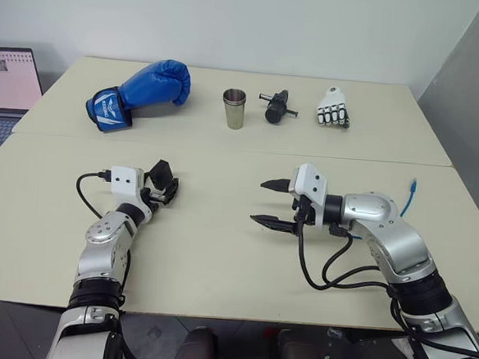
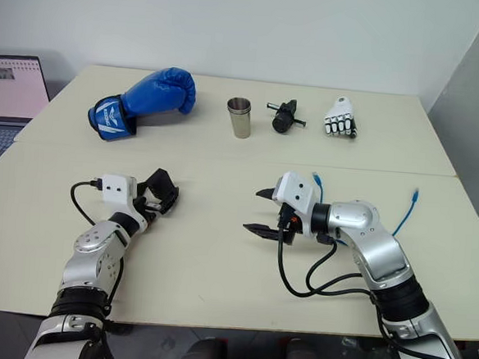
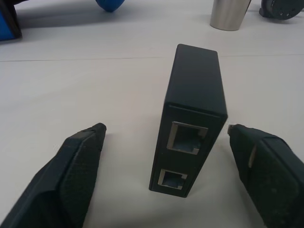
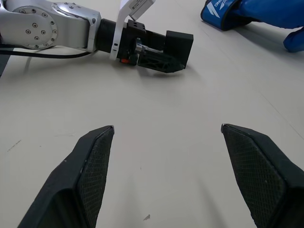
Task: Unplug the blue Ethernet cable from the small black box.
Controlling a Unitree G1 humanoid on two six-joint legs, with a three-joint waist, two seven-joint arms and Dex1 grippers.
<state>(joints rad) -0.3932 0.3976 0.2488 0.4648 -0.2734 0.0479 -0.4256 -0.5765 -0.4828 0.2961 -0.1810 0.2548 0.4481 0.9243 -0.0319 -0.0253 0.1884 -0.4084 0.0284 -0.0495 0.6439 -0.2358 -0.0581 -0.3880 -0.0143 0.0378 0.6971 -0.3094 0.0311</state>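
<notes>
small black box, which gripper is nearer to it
Left. The left gripper stands open around the small black box, a finger on each side. The right gripper is open too, well apart across the table.

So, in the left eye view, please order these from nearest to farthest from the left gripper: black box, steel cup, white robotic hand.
1. Small black box, between the left gripper's fingers.
2. Steel cup, far side, middle.
3. White robotic hand, far side, right.
</notes>
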